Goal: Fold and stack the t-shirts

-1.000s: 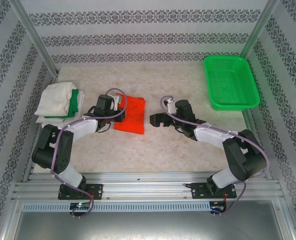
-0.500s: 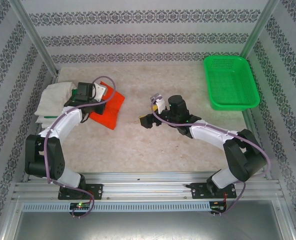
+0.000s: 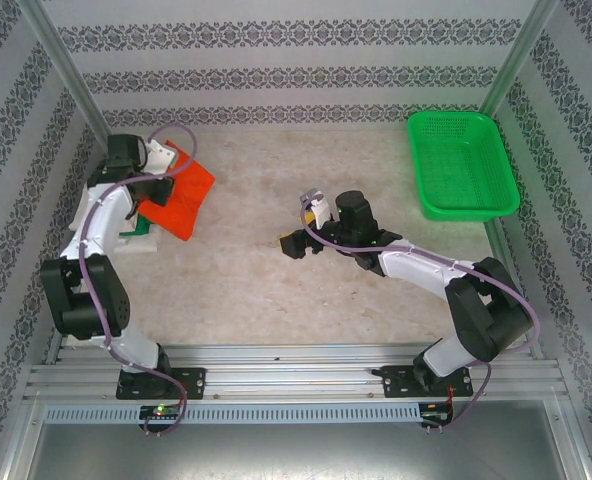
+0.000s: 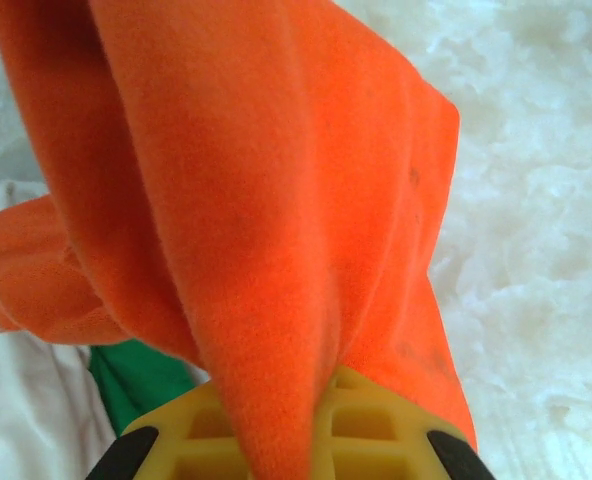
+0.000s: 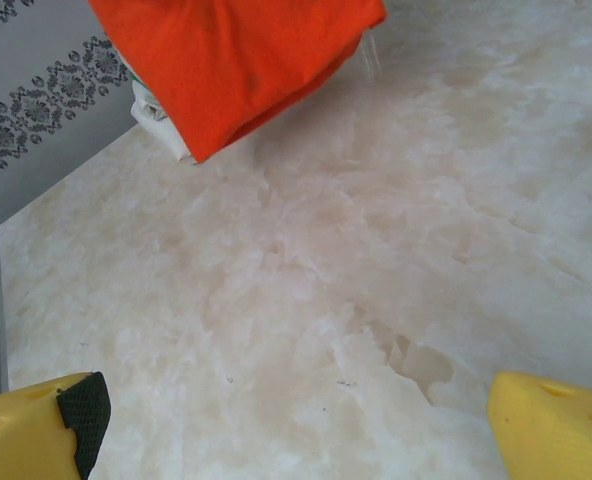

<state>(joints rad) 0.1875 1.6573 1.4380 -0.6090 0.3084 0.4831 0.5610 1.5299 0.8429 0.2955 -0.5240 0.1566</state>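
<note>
Marble-look table [image 3: 326, 290]: green basket [image 3: 463, 165] far R, white/green shirt stack [image 4: 16, 420] L.

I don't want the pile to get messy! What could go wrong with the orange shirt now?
The left gripper pinches the orange shirt by one edge, so it hangs loose and might unfold. It also hangs partly past the stack of white and green shirts, so it could land crooked or slide onto the table.

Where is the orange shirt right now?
In the top view the orange shirt is at the far left of the table, gripped by the left end effector and held over the pile of white and green shirts.
</note>
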